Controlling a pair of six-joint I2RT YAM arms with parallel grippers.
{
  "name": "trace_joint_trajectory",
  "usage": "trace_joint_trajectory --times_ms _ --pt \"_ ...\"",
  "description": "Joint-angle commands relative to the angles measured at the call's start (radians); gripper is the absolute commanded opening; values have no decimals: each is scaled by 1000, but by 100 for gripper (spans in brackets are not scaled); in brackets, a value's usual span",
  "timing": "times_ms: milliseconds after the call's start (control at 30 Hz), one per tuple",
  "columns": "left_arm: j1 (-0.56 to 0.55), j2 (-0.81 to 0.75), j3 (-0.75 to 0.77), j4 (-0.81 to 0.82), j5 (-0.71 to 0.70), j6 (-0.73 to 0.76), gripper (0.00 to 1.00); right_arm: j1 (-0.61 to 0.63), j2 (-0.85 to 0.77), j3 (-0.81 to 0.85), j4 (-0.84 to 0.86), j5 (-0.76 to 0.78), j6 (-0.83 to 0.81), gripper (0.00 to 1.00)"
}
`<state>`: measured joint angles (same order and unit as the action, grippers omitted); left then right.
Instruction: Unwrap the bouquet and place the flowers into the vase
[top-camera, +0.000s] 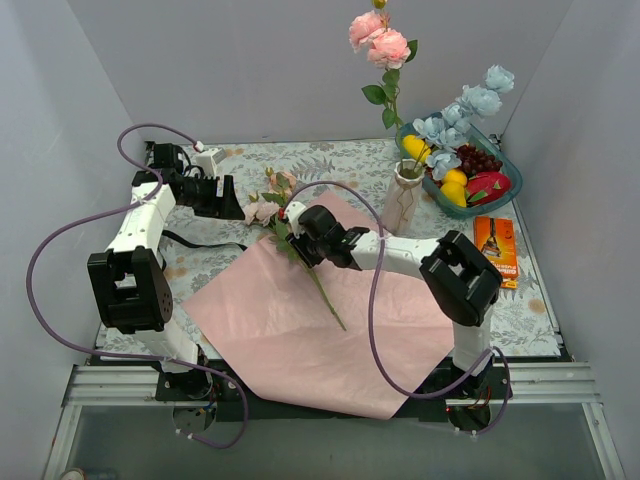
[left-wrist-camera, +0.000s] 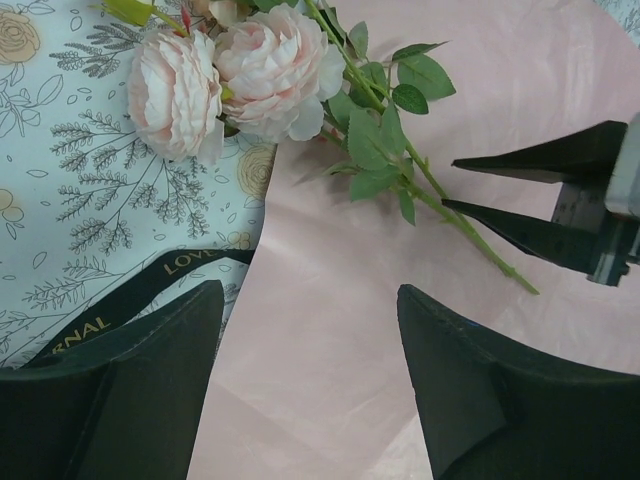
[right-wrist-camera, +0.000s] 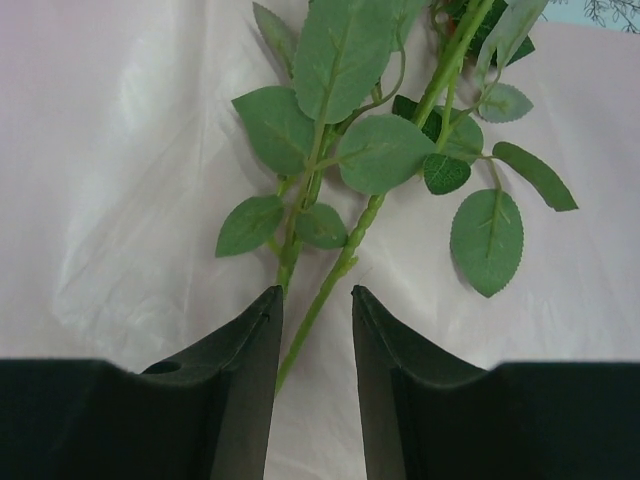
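The lilac-pink wrapping paper lies spread flat on the table. One of the flowers, with pale pink roses, rests across its far edge, its green stem on the paper. My right gripper straddles that stem with narrowed jaws; a gap still shows on one side. My left gripper is open over the paper's left edge, holding nothing. The black ribbon lies beside it. The white ribbed vase stands at the back right with pink roses and pale blue blossoms in it.
A teal bowl of fruit stands behind the vase at the back right. An orange box lies near the right edge. A floral-print cloth covers the table, and white walls enclose three sides.
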<state>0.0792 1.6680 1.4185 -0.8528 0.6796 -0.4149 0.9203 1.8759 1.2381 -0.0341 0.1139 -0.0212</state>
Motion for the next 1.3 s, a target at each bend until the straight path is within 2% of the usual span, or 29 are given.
trace_joint_trajectory --times_ms 0,400,600,833,933,1033,1067,1100,1267 --pt "-1 -63 -15 9 -3 28 70 -20 64 73 77 24 33 42" --pt "-2 -62 -16 5 5 37 70 -43 177 156 68 36 23 43" --pt "-2 -65 -12 3 8 37 70 -44 175 139 66 35 24 40" --pt "-2 -77 8 -8 15 34 70 -49 170 123 37 40 24 41" --pt "-2 -80 19 -18 15 33 70 -49 167 127 36 35 24 36" --pt "-2 -94 26 -23 9 36 70 -52 166 145 36 32 24 19" --pt "-2 -97 28 -25 6 37 70 -55 161 159 1 33 24 9" --pt "-2 -102 28 -25 5 37 70 -57 155 167 -7 32 24 4" --pt "-2 -108 36 -28 6 36 70 -74 69 214 -36 70 -42 1"
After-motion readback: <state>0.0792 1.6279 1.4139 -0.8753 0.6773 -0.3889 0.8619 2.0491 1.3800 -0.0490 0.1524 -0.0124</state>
